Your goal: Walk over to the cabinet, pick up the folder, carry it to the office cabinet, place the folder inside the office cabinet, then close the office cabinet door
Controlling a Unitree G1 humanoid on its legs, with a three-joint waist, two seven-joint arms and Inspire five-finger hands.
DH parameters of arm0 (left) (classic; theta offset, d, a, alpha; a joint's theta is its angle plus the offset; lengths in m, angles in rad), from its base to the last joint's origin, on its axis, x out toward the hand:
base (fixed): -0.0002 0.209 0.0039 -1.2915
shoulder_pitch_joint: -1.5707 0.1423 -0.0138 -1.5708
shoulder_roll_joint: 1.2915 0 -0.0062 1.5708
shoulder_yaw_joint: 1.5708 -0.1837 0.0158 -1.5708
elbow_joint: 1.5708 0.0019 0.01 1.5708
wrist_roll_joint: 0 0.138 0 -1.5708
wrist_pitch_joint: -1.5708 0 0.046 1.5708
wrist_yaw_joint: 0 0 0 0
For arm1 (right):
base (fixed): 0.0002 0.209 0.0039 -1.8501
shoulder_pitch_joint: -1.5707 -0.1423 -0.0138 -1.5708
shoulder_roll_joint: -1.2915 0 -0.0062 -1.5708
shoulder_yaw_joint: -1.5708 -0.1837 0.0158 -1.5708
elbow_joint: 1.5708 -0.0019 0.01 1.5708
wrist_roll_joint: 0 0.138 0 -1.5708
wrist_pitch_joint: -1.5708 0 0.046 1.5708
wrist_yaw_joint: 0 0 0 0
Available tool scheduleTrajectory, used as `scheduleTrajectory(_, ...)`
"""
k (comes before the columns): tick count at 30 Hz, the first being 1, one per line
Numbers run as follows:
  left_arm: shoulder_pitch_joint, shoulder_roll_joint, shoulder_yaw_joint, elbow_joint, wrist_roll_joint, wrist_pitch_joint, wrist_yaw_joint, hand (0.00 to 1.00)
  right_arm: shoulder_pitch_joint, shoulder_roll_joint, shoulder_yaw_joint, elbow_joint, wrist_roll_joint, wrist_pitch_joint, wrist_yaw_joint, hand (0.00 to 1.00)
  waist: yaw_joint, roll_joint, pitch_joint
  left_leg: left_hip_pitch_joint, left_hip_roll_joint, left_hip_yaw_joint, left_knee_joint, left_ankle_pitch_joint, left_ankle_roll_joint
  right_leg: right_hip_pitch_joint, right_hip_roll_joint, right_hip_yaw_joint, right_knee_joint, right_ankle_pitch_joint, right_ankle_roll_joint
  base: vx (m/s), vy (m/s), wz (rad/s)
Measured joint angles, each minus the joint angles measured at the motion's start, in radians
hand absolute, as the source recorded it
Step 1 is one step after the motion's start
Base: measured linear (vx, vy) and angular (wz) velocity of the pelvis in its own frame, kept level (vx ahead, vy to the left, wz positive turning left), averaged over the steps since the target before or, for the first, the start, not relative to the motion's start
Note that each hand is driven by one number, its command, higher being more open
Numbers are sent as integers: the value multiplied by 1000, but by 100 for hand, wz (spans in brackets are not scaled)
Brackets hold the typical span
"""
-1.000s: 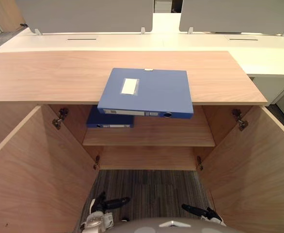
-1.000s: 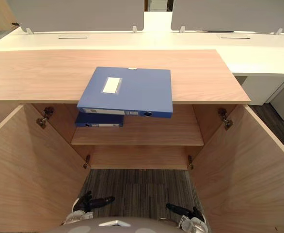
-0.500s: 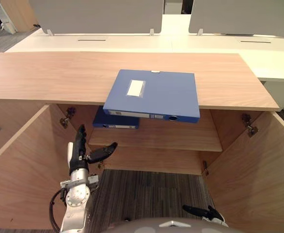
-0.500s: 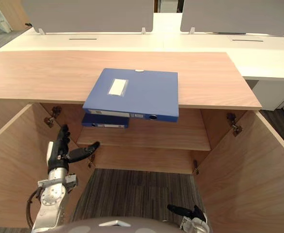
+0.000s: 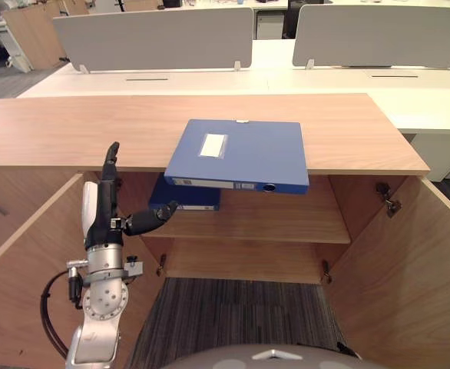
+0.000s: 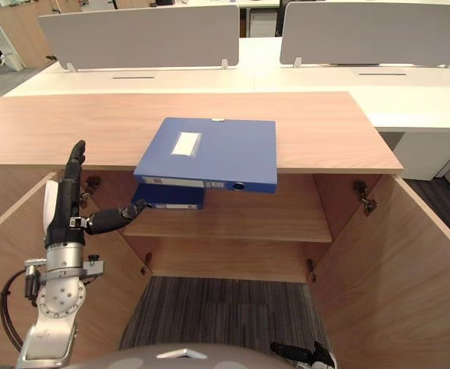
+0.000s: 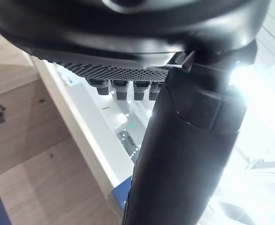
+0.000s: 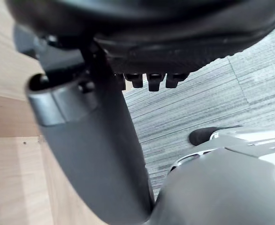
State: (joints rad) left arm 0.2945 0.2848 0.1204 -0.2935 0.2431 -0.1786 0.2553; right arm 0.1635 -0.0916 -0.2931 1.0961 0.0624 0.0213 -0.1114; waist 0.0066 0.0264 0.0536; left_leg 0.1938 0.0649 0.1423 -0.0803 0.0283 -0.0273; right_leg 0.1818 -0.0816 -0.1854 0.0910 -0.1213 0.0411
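My left hand has come up from down by the floor in the last second and now stands in front of the open cabinet, just below the front edge of the worktop. Its fingers are straight and point up, with the thumb out to the side, and it holds nothing. The head has tipped up as well, so the whole view has shifted (the things themselves have not moved).

The folder lies flat on the worktop, its near edge hanging over the front. It is close to the tip of the thumb but untouched. A second folder sits on the shelf underneath.

My right hand is low at my side, and its fingers look relaxed and empty, as far as I can make out.

I take this as the start of the reach, with the pick-up not yet made. I judge the overhang gives the thumb a way in from below.
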Motion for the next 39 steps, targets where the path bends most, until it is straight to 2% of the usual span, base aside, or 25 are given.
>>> scheduleTrajectory(6,-25,106,-80,-60,46,-19,-13,100,0,-1,3,22,-4,-1,3,100,-8,-7,-11,-2,8,-7,26,-10,-9,8,8,26,0,-4,-2,-27,-23,1)
scheduleTrajectory(13,-142,192,-199,-75,96,-70,-39,100,4,-9,9,46,-24,-1,9,100,-20,-6,-18,-13,17,-6,49,-17,-16,-2,18,47,11,-7,-1,-20,-22,-3)
scheduleTrajectory(19,-214,257,-332,-25,239,-84,-50,100,1,-13,13,50,-24,-2,14,100,-36,-8,-24,-2,16,-7,34,-17,-16,-4,21,57,8,-6,-3,6,-8,-6)
scheduleTrajectory(26,-265,268,-396,101,415,-69,-38,100,-2,-20,40,50,-23,-3,11,100,-56,-12,-25,6,12,-6,12,-17,-16,-1,22,61,-10,-2,-8,7,2,-1)
scheduleTrajectory(34,-288,246,-430,208,601,6,37,100,-2,-23,40,50,-22,-2,-4,100,-67,-19,-21,27,7,7,-1,-24,-11,11,19,79,-27,3,-15,21,14,-7)
scheduleTrajectory(35,-295,234,-430,219,620,19,47,0,0,-23,40,51,-22,-2,-4,100,-68,-19,-20,29,5,8,-4,-24,-11,12,17,79,-28,3,-15,0,0,0)
scheduleTrajectory(39,-311,203,-430,232,649,46,64,0,1,-23,40,50,-21,-1,-4,100,-69,-20,-20,29,0,10,-7,-25,-10,13,12,81,-36,7,-8,0,0,0)
